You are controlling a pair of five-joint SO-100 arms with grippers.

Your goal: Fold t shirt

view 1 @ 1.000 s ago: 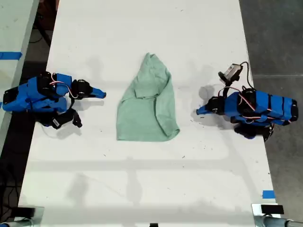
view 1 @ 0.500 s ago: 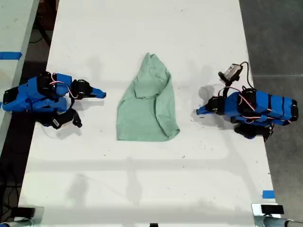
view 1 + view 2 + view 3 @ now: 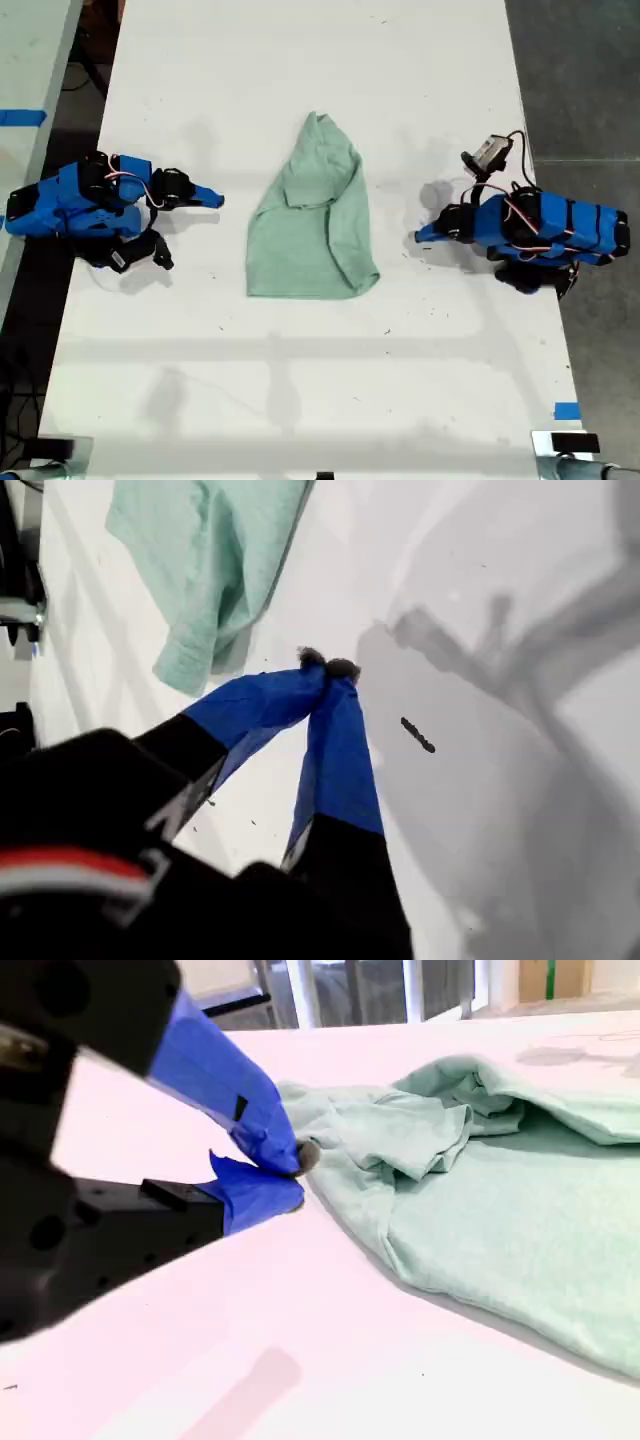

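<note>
T shirt between two arms on the table

The t shirt (image 3: 314, 218) lies mid-table (image 3: 300, 400). My first gripper (image 3: 327, 665) and my second gripper (image 3: 295, 1175) each rest near its edge, apart from it, one arm on either side of it.

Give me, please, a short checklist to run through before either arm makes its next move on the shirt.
1. Garment within view: the t shirt lies mid-table, partly folded, between the two arms. Ok.
2. My first gripper empty: tips together, nothing between them. Ok.
3. My second gripper empty: tips nearly closed beside the cloth, nothing between them. Ok.
4. Both grippers off the cloth: a bare strip of table shows between each and the shirt. Ok.
5. Fold finished and flat: the narrow end is bunched and rumpled. Not ok.
6. Jaws opened for a grasp: both shut. Not ok.
</note>
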